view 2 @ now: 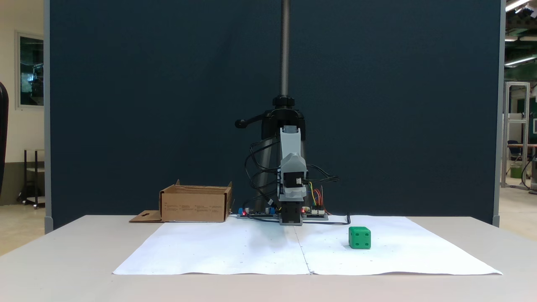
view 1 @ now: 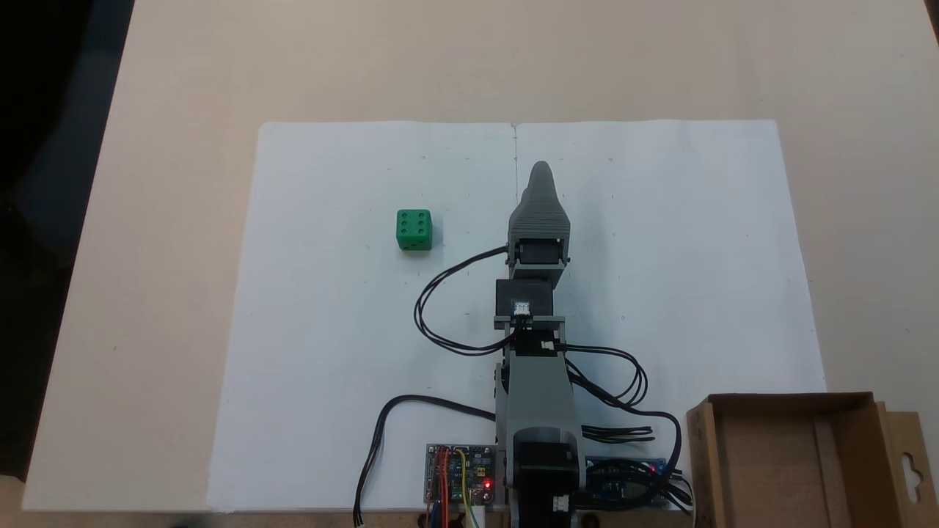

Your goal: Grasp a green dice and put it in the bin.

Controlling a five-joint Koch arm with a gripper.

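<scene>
Going left to right in the top-down fixed view, I see the green dice (view 1: 414,229) sitting alone on the white paper (view 1: 330,352), its six face up, well apart from the arm, so I judge nothing has been grasped yet. The fingers (view 1: 541,172) point away from the base along the paper's centre seam, one jaw behind the other, so I cannot tell their gap. At the near right corner of the bench (view 1: 183,73) the bin (view 1: 703,469) waits beside the arm's base, presumably within easy swing for the drop
</scene>
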